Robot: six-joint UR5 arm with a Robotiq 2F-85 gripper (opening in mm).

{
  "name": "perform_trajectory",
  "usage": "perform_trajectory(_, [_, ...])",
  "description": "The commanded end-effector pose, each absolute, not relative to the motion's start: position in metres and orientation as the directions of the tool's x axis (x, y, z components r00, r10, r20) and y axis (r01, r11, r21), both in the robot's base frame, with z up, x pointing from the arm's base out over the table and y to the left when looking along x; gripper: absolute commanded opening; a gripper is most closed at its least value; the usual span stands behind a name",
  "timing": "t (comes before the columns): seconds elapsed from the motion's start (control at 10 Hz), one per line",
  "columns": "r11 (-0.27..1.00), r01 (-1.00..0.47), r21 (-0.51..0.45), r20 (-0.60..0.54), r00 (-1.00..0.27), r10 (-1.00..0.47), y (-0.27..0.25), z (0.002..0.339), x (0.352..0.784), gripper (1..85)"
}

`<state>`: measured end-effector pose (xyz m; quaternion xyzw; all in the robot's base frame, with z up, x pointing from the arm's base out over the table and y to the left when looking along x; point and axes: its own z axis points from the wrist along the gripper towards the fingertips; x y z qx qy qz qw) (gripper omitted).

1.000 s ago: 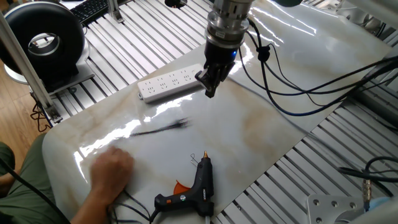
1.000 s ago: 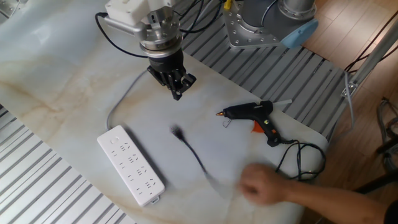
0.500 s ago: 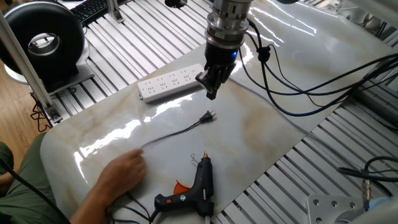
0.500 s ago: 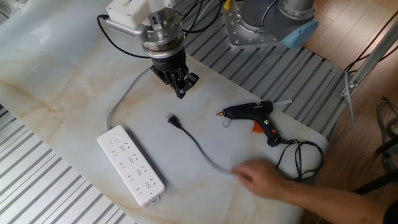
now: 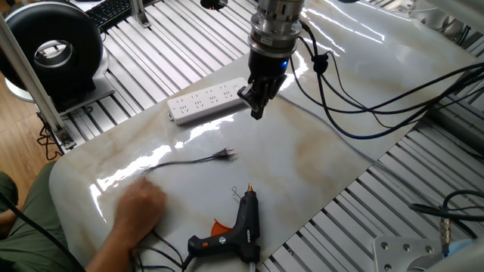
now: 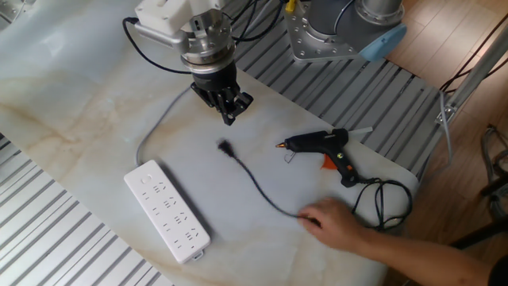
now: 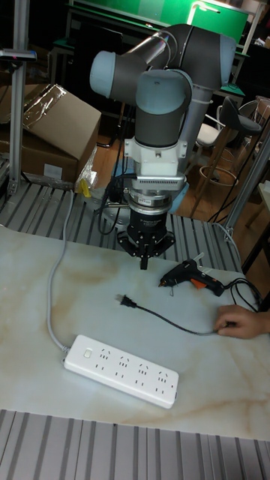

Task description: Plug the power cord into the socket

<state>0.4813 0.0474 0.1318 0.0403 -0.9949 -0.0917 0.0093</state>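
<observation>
The power cord lies loose on the marble table, its small black plug (image 5: 226, 155) (image 6: 225, 148) (image 7: 124, 301) on the surface below my gripper. The thin cable runs from it to a person's hand (image 5: 140, 207) (image 6: 333, 226) (image 7: 241, 322) that holds it. Its far end joins a black glue gun (image 5: 236, 230) (image 6: 324, 142) (image 7: 191, 275). The socket, a long white strip (image 5: 206, 101) (image 6: 167, 210) (image 7: 124, 370), lies flat beside the plug. My gripper (image 5: 255, 110) (image 6: 230, 117) (image 7: 144, 262) hangs above the table, shut and holding nothing, a little apart from plug and strip.
The strip's pale grey cable (image 6: 155, 131) (image 7: 54, 292) curves off the table's edge. Thick black robot cables (image 5: 363, 98) hang over the table behind my arm. A round black device (image 5: 51, 47) stands off the table, and a black keyboard (image 7: 52, 127) sits behind it.
The hand has moved the cord, sliding the plug a short way over the table. My gripper has stayed in place, still shut.
</observation>
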Motion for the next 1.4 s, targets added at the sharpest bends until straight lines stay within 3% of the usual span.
perform_trajectory(0.0, [0.989,-0.067,0.134,0.000,-0.998,-0.067,0.035,0.132,0.486,1.0])
perform_trajectory(0.2, [0.989,-0.114,0.095,-0.043,-0.993,-0.111,0.026,0.131,0.497,1.0])
perform_trajectory(0.4, [0.984,-0.085,0.156,0.026,-0.996,-0.090,0.040,0.133,0.478,1.3])
perform_trajectory(0.5, [0.990,-0.086,0.112,0.056,-0.994,-0.092,0.028,0.131,0.471,4.3])
perform_trajectory(0.6, [0.983,-0.131,0.126,0.091,-0.986,-0.143,0.029,0.133,0.461,11.3])
perform_trajectory(0.7, [0.986,-0.113,0.125,0.144,-0.981,-0.131,0.028,0.134,0.447,4.0])
perform_trajectory(0.9, [0.985,-0.104,0.134,0.068,-0.991,-0.114,0.033,0.132,0.467,2.0])
perform_trajectory(1.0, [0.987,-0.101,0.129,0.063,-0.992,-0.110,0.032,0.132,0.469,3.3])
perform_trajectory(1.2, [0.979,-0.142,0.148,0.046,-0.988,-0.150,0.055,0.113,0.496,16.3])
perform_trajectory(1.3, [0.977,-0.148,0.156,0.026,-0.988,-0.154,0.065,0.098,0.509,18.0])
